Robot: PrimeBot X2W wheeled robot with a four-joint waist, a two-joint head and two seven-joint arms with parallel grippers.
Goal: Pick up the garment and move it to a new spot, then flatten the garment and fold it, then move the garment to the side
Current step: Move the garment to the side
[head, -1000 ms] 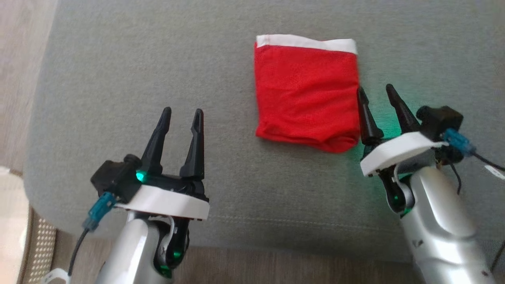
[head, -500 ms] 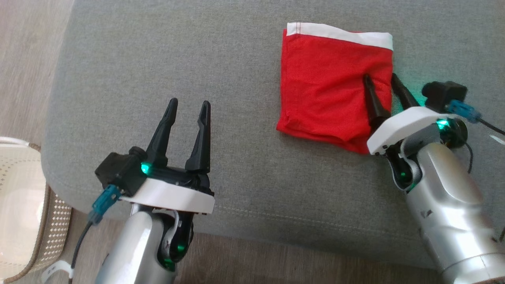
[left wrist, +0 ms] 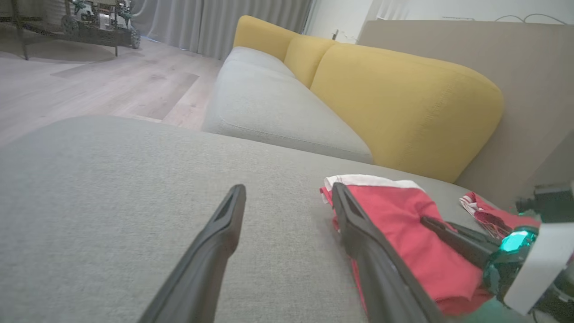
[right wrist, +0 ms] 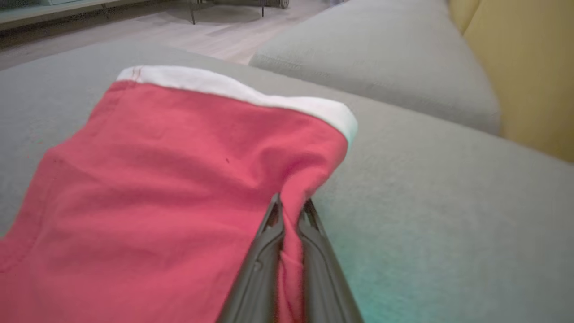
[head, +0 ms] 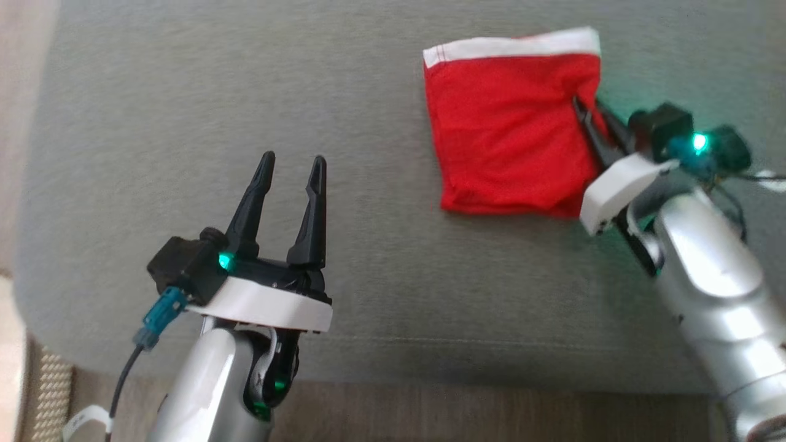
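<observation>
The garment (head: 509, 129) is a folded red cloth with a white band along its far edge, lying on the grey cushion (head: 184, 123). My right gripper (head: 586, 109) is shut on the garment's right edge, pinching a ridge of red fabric (right wrist: 291, 202) between its fingers. In the left wrist view the garment (left wrist: 403, 233) lies to the right, with the right gripper (left wrist: 428, 220) on it. My left gripper (head: 291, 169) stands open over bare cushion, well to the left of the garment, with nothing between its fingers (left wrist: 215, 242).
A yellow back cushion (left wrist: 394, 98) and a second grey seat (left wrist: 278, 107) lie beyond the garment. Another red and white cloth (left wrist: 484, 213) sits behind it near the sofa back. The cushion's front edge (head: 430, 368) runs below the arms, with wooden floor beneath.
My right gripper reached onto the garment's right edge and closed on it, bunching the fabric there. The head camera has shifted. The left gripper stays open in place.
</observation>
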